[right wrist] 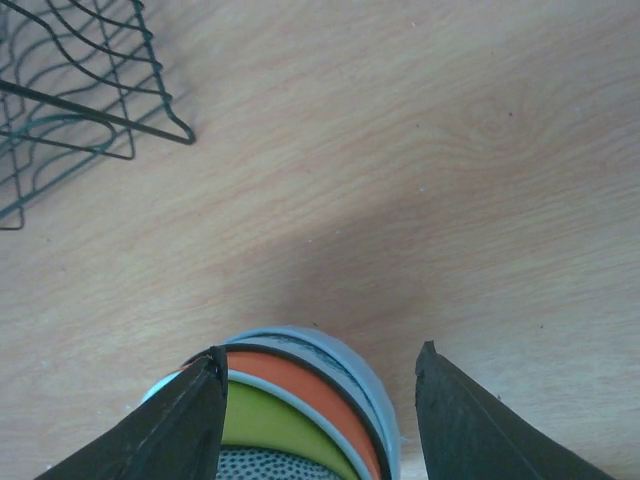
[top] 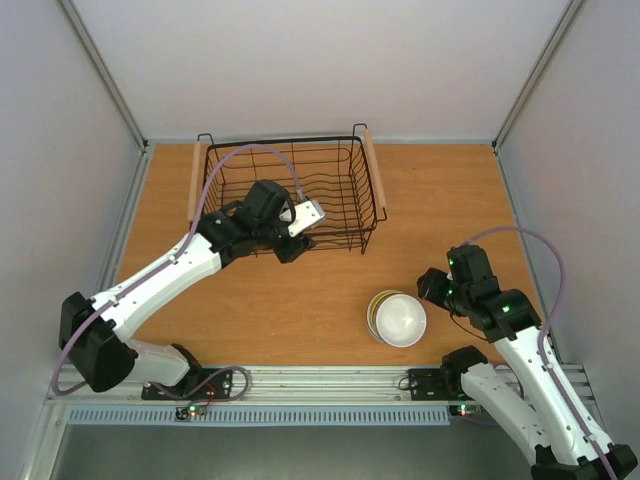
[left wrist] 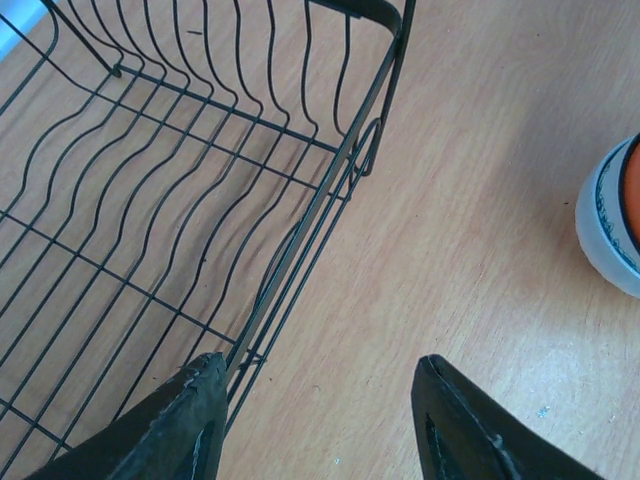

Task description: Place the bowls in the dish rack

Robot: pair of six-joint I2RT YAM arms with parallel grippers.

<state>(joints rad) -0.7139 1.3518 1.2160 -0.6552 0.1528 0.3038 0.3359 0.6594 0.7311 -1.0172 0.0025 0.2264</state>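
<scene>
Right pincer [right wrist: 322, 350] hangs open at the stacked bowls [right wrist: 290, 385], left pincer [left wrist: 322, 357] open by the dish rack [left wrist: 322, 205]; slick, breakable stuff, I'd pinch a rim.

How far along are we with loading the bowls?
Done: nothing; the dish rack looks empty. In hand: the right gripper, jaws open, is at the stacked bowls; the left gripper is open beside the rack's near wall. Left: every bowl.
</scene>
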